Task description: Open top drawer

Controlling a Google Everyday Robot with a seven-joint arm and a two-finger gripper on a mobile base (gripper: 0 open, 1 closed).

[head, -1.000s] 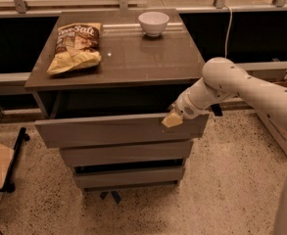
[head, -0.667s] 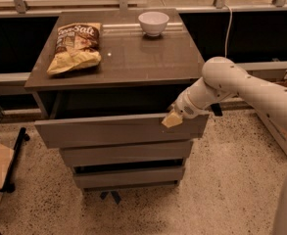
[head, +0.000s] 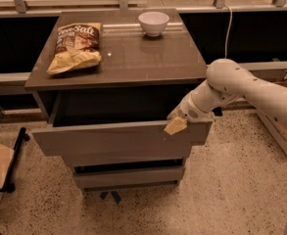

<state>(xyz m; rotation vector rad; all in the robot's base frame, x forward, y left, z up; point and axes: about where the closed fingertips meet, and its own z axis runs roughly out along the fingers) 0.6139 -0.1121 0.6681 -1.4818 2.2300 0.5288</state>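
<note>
Three grey-brown drawer fronts stack under the glossy cabinet top (head: pixel 133 62) that fills the middle of the frame. The top drawer (head: pixel 108 140) is the widest, and it stands well out from the carcass with a dark gap of open box behind its front. The two lower drawer fronts (head: pixel 128 176) sit further back beneath it. From the right edge of the frame the white robot arm (head: pixel 251 89) reaches in to the drawer's right end. On the cabinet top, at upper left, lies a crumpled bag of chips (head: pixel 77 45), and at upper centre stands a small white bowl (head: pixel 154 22), well apart from the bag. The gripper (head: pixel 176 125) rests against the top edge of the drawer front near its right corner. Whether it is clamped on that edge or merely hooked over it cannot be told. Compared with a second ago, the front and the gripper sit slightly lower in the frame while the cabinet top has not shifted, so the drawer has probably slid a little further out and the task looks nearly done.
</note>
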